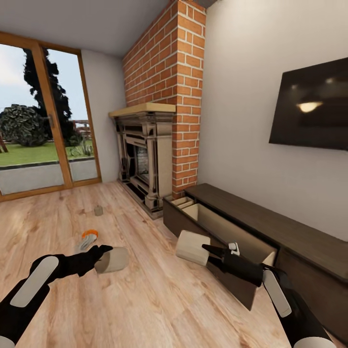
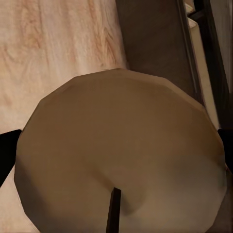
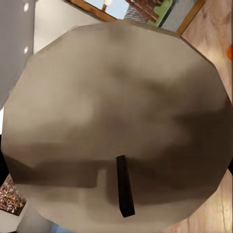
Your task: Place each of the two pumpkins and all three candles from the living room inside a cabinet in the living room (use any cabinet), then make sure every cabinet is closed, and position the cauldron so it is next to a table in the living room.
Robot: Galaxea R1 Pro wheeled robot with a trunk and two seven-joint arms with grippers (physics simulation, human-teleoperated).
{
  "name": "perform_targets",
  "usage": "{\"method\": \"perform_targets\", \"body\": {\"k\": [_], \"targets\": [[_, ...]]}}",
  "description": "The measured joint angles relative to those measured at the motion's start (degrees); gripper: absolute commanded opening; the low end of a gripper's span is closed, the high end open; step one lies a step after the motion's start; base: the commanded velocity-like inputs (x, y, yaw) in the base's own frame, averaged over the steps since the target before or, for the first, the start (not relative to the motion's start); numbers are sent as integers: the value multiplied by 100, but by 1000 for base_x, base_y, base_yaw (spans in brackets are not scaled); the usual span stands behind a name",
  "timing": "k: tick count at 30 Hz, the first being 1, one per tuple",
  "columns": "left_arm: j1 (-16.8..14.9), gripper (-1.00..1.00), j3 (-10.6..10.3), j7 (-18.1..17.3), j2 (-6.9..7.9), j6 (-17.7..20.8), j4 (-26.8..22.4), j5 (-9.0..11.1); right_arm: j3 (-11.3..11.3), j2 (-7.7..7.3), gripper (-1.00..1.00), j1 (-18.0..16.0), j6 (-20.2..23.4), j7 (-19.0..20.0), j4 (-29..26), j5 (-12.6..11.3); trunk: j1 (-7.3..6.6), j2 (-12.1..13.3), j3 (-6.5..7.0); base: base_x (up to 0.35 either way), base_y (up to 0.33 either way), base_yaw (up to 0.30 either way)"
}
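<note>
My left gripper (image 1: 103, 256) is shut on a beige candle (image 1: 113, 260), held low over the wooden floor; its top and wick show close up as the candle (image 2: 121, 155) in the left wrist view. My right gripper (image 1: 207, 252) is shut on another candle (image 1: 192, 247), just in front of the open drawer (image 1: 227, 231) of the dark-brown cabinet (image 1: 270, 224); the right wrist view looks onto that candle (image 3: 116, 131). A third candle (image 1: 98, 210) stands on the floor further off. An orange pumpkin (image 1: 89, 234) lies on the floor beyond my left gripper. The cauldron is out of view.
A brick chimney (image 1: 166, 63) with an ornate fireplace (image 1: 145, 154) stands at the cabinet's far end. A dark TV (image 1: 311, 106) hangs above the cabinet. Glass doors (image 1: 43, 125) close the far left. The open drawer (image 1: 181, 202) has small compartments near the fireplace.
</note>
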Motion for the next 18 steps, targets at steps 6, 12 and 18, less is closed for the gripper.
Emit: {"method": "perform_targets", "body": {"k": [6, 12, 18], "targets": [[-1, -100, -4, -15, 6, -4, -99, 18, 0, 3, -100, 0, 2, 0, 0, -8, 0, 0, 25, 20, 72, -238], [0, -100, -6, -16, 8, 2, -114, 3, 0, 4, -100, 0, -1, -3, 1, -1, 0, 0, 49, 38, 178, -211], [1, -100, -5, -16, 10, -1, -118, 9, 1, 5, -100, -1, 0, -1, 2, -3, -2, 0, 54, 79, 75, -41]]}}
